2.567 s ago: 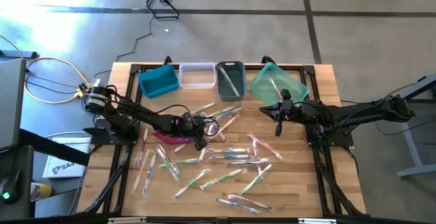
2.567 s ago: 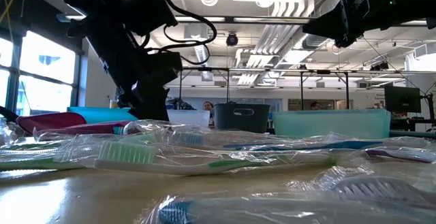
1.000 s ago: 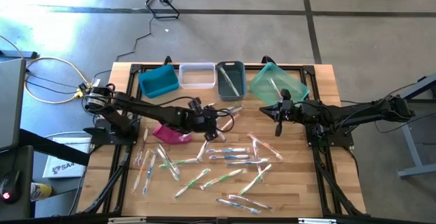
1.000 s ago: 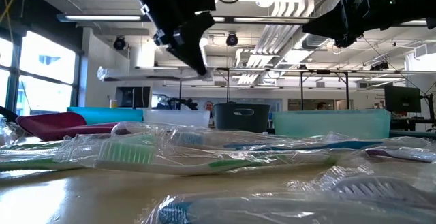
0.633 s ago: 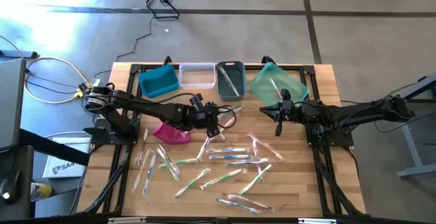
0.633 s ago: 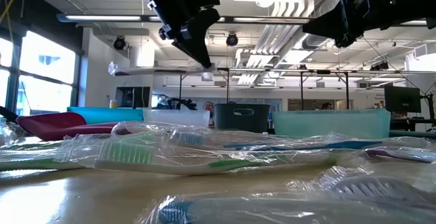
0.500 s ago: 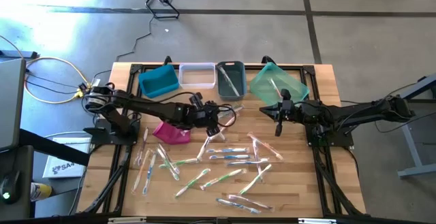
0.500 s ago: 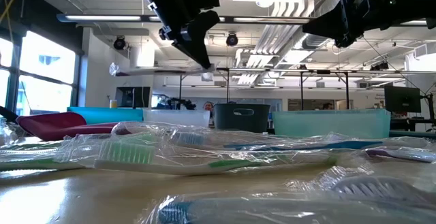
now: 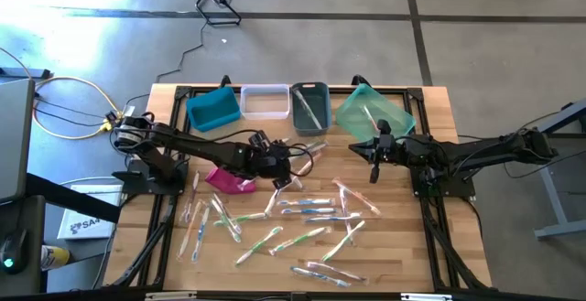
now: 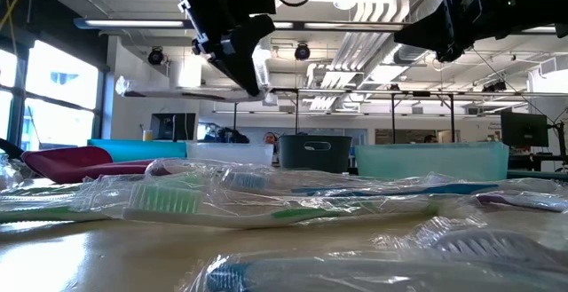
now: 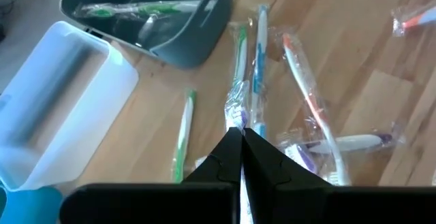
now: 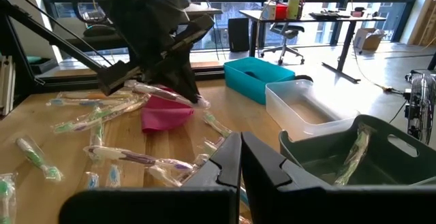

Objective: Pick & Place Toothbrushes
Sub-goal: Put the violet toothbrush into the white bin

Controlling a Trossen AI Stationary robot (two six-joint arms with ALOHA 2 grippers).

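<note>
Several wrapped toothbrushes (image 9: pixel 302 211) lie scattered on the wooden table. My left gripper (image 9: pixel 282 166) hangs above the table's middle, beside a magenta pouch (image 9: pixel 229 180). It is shut on one wrapped toothbrush (image 10: pixel 177 88), which also shows as a pale stick in the right wrist view (image 12: pixel 160 92). My right gripper (image 9: pixel 370 153) waits at the right, above the table and near the teal bin (image 9: pixel 371 113). It is shut with nothing in it (image 12: pixel 240 137). My left gripper pinches the wrapped toothbrush near one end (image 11: pixel 236 115) between its two fingertips. The fingers slant down from the table's left side. The toothbrush sticks out about level from the fingertips (image 10: pixel 251 81) and is lifted clear of the table.
Along the far edge stand a blue bin (image 9: pixel 213 109), a clear bin (image 9: pixel 265 102), a grey bin (image 9: pixel 309 106) with a toothbrush inside, and the tilted teal bin. Loose toothbrushes cover the middle and near part of the table.
My left gripper has closed on the toothbrush and lifted it above the table. The right arm has kept still.
</note>
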